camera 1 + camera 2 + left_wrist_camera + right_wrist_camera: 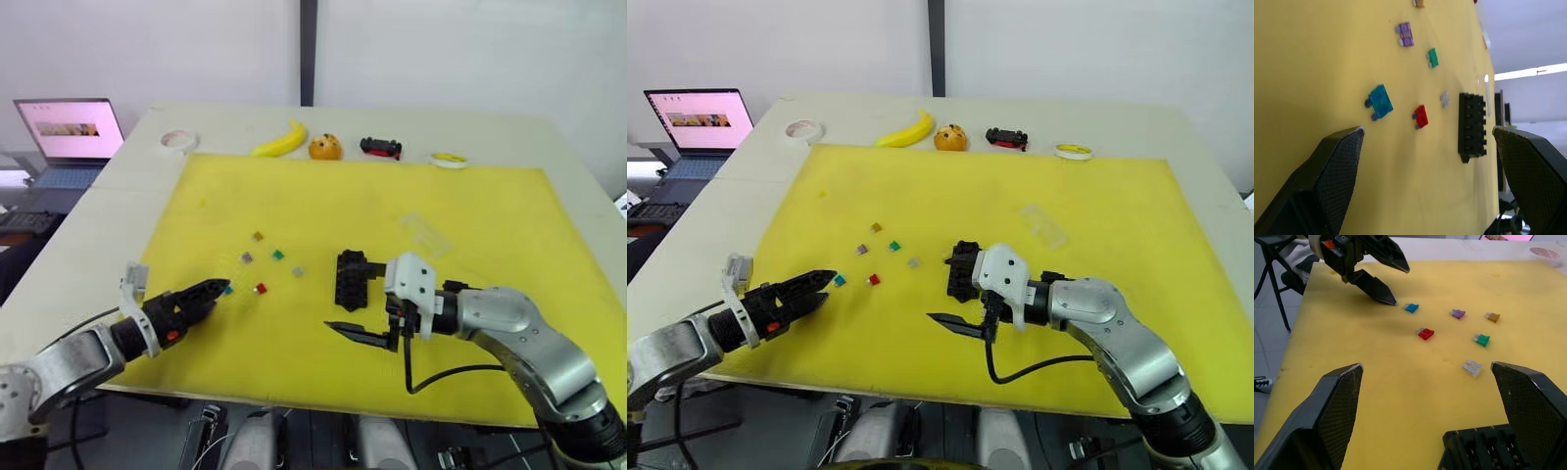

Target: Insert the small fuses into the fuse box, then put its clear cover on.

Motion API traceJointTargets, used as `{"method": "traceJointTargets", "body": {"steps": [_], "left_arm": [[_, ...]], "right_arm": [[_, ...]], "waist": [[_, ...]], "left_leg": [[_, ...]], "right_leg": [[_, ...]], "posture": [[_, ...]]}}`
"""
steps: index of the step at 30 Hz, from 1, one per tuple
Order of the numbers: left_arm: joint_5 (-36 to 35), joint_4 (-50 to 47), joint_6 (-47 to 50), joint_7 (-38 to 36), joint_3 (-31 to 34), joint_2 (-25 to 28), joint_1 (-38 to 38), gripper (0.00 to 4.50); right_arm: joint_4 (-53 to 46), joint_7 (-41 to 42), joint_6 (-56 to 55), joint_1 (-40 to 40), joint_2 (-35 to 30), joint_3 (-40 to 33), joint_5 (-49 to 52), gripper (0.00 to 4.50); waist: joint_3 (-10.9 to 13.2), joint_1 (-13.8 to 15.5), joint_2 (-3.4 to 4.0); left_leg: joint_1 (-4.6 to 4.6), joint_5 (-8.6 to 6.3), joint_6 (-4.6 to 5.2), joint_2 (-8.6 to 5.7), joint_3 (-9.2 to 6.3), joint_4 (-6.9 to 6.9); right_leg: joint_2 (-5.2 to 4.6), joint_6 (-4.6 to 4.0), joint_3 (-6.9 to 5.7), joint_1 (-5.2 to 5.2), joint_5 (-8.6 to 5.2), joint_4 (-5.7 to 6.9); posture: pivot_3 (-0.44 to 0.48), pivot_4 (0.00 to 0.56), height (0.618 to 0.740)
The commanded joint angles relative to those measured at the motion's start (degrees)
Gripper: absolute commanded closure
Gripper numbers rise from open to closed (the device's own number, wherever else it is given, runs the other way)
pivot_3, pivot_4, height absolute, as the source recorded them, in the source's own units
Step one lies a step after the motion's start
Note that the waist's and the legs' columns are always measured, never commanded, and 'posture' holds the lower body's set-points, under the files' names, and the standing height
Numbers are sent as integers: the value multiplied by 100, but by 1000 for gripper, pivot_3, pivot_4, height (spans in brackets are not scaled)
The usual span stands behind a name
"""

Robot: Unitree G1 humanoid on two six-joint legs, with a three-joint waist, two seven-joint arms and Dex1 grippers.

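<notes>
On the yellow mat (294,196) lie several small fuses: brown (258,236), purple (247,258), green (278,255), grey (298,271), red (260,288) and teal (227,290). To their right is the black fuse box (351,279), its slots empty in the left wrist view. My left gripper (217,294) is open, its tips just short of the teal fuse (1380,101). My right gripper (341,294) is open, with the fuse box (1488,450) on the mat below one of its fingers. The clear cover (426,233) lies flat, farther back and to the right.
Along the table's far edge sit a tape roll (179,141), a banana (281,142), an orange (325,147), a red-and-black toy car (380,148) and a yellow-white roll (450,160). An open laptop (69,132) stands on a side table at the far left.
</notes>
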Motion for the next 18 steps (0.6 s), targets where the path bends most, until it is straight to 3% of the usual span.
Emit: {"method": "traceJointTargets", "body": {"steps": [1, 18], "left_arm": [[-103, 13, 10, 202, 183, -120, -36, 56], [-103, 453, -95, 721, 66, -826, -289, 56]], "right_arm": [[-190, -167, 8, -64, 118, 23, -76, 0], [-226, -268, 136, -25, 114, -20, -186, 0]], "waist": [[0, 1, 0], [-5, 46, 5]], "left_leg": [[0, 0, 0, 0, 0, 0], [7, 1, -1, -7, -11, 4]], "right_leg": [[0, 0, 0, 0, 0, 0], [-4, -1, -9, 19, -1, -2]], "posture": [[0, 150, 740], [0, 150, 740]]}}
